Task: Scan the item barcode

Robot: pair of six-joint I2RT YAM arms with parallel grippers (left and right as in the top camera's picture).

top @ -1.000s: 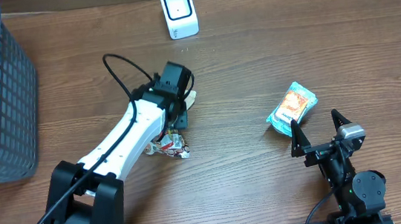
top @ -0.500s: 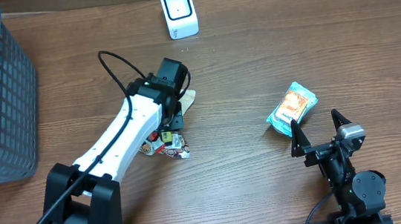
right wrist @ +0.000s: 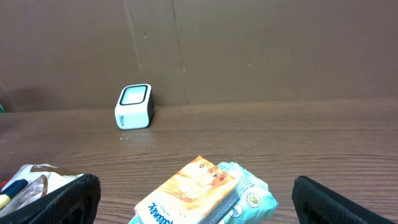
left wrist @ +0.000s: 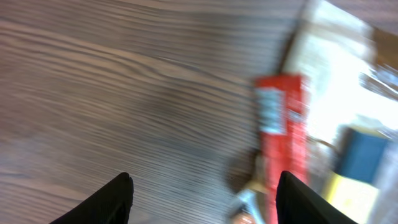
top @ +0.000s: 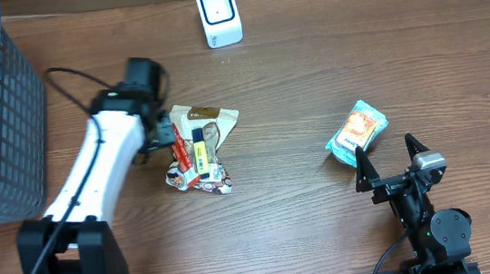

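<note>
2 spread, empty end effectors, left gripper [left wrist: 205, 190] and right gripper [top: 383, 152]; grabbing the whole snack pile [top: 199, 151] could bury the barcode.

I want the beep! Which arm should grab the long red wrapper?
Probably left: the left gripper, open, hovers beside the long red wrapper; the right gripper sits far off, by the teal packet.

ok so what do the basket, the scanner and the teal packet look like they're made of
Grey basket: likely moulded plastic, matte; its walls are an even open grid. White scanner: hard plastic, smooth casing with rounded corners. Teal packet: probably thin printed plastic film, from its crimped, crinkled edges.
</note>
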